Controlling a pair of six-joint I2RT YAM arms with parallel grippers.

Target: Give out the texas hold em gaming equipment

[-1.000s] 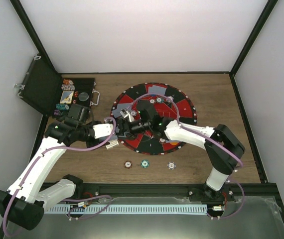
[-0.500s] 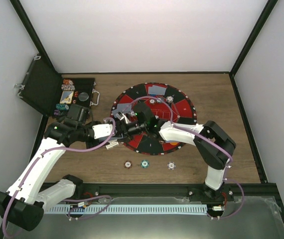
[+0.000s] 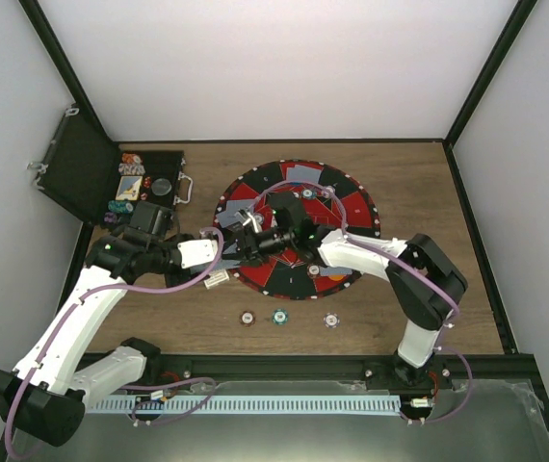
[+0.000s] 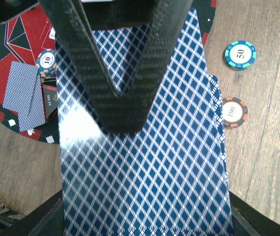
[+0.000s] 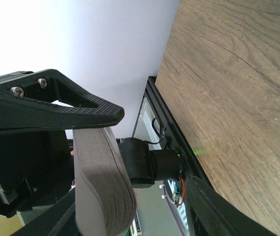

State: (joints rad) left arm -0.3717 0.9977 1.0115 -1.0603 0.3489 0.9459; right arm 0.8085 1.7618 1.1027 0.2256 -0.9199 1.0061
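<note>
My left gripper (image 3: 239, 243) is shut on a thick deck of blue diamond-backed cards (image 4: 150, 172) over the left edge of the round red-and-black mat (image 3: 352, 207). My right gripper (image 3: 257, 238) is open and straddles the deck. One of its fingers (image 4: 123, 93) lies over the top card. The right wrist view shows the deck (image 5: 100, 187) edge-on between my open fingers. A teal chip (image 4: 239, 54) and a brown chip (image 4: 232, 111) lie on the wood. A chip (image 4: 46, 61) and a face-down card (image 4: 24, 96) lie on the mat.
Three chips (image 3: 279, 316) lie in a row on the table in front of the mat. The open black case (image 3: 111, 183) with more chips stands at the far left. Another card (image 3: 303, 174) lies at the mat's far edge.
My right gripper has barely moved but has narrowed its jaws on the deck held by my left gripper. The left arm has hardly moved.
</note>
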